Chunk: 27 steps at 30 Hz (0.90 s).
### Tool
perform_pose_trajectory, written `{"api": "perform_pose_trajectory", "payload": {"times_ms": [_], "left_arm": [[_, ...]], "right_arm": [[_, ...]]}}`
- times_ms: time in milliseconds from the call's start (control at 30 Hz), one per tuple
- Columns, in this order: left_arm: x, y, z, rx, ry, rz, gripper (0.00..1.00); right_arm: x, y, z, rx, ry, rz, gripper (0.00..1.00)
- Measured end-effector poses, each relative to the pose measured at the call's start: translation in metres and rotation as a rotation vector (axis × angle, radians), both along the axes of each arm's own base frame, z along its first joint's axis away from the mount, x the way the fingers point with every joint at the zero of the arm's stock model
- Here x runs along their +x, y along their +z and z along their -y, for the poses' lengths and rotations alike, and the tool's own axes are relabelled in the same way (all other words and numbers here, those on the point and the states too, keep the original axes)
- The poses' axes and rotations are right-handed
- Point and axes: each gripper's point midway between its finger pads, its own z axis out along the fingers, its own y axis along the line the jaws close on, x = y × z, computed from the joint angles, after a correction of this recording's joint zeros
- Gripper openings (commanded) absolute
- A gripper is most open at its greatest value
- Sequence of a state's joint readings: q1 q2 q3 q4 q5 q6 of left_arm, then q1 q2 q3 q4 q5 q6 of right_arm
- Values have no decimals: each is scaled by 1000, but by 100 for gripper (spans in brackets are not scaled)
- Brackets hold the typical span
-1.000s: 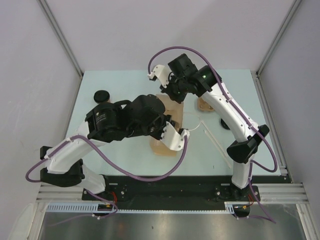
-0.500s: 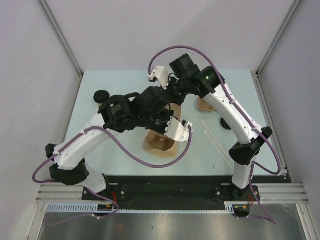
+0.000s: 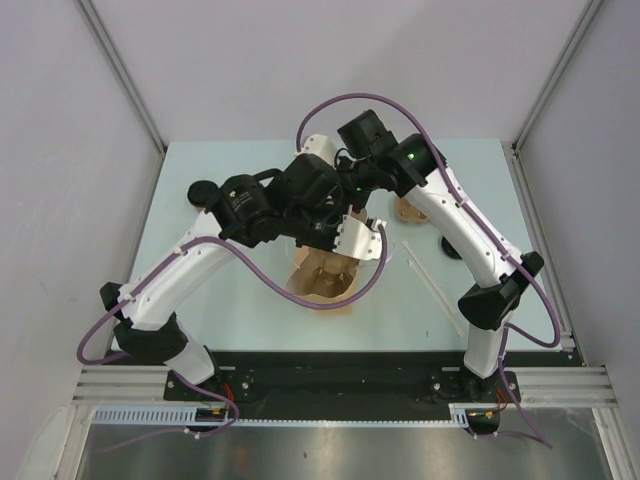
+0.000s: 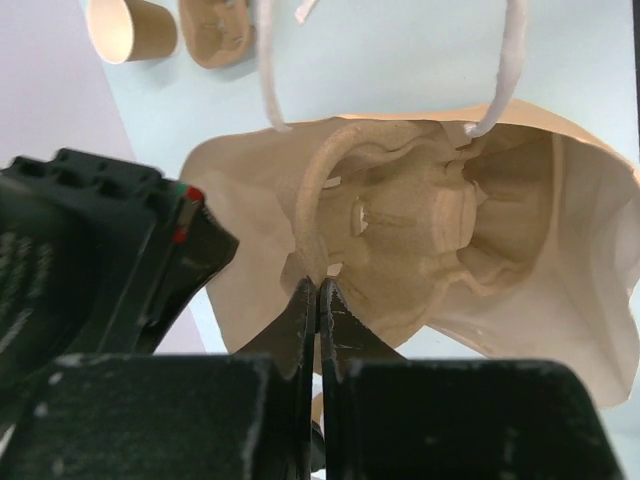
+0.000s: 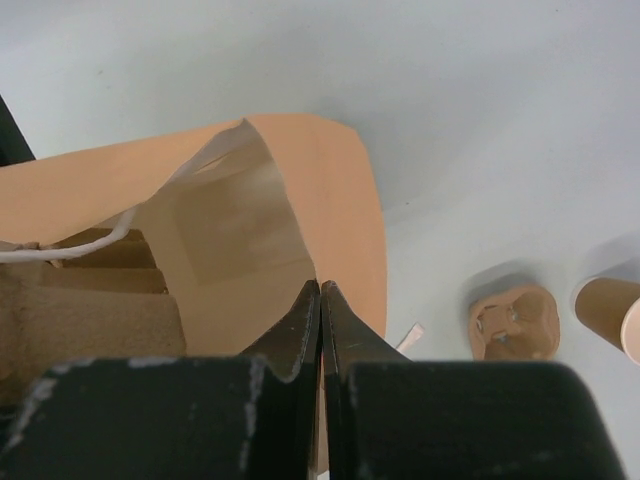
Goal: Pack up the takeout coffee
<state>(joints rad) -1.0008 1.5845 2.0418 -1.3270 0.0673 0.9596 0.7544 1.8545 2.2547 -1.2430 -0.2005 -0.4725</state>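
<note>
The tall paper bag [image 4: 245,180] gapes toward the left wrist view, and a moulded cardboard cup carrier [image 4: 420,215] sits inside it. My left gripper [image 4: 318,285] is shut on the carrier's near rim. My right gripper [image 5: 320,288] is shut on the bag's edge [image 5: 335,190], holding the mouth apart. One kraft paper cup [image 4: 130,28] stands upright on the table beyond the bag, also seen as the cup [image 5: 608,312] at the right. One black lid tops a cup at the left, and another is at the right. From above, both wrists hide the bag's mouth [image 3: 320,285].
A small brown cardboard piece [image 3: 408,208] lies beside the cup, behind the right arm. A white strip [image 3: 428,275] lies on the table to the right of the bag. The bag's white handles [image 4: 505,70] hang across its mouth. Grey walls close in the table.
My left arm has come down a little, staying over the bag. The right arm has barely moved.
</note>
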Motion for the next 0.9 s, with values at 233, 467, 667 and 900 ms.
{"api": "perform_pose_trajectory", "payload": {"times_ms": [233, 467, 667, 900], "left_arm": [[2, 18, 2, -36, 5, 36, 0], [-4, 26, 8, -22, -6, 79, 0], [-12, 30, 15, -14, -25, 109, 0], [-2, 12, 7, 23, 2, 63, 0]], "right_arm": [[3, 0, 1, 2, -7, 3, 0], [5, -1, 0, -1, -14, 9, 0], [9, -6, -1, -7, -22, 2, 0], [7, -7, -4, 0, -11, -10, 0]]}}
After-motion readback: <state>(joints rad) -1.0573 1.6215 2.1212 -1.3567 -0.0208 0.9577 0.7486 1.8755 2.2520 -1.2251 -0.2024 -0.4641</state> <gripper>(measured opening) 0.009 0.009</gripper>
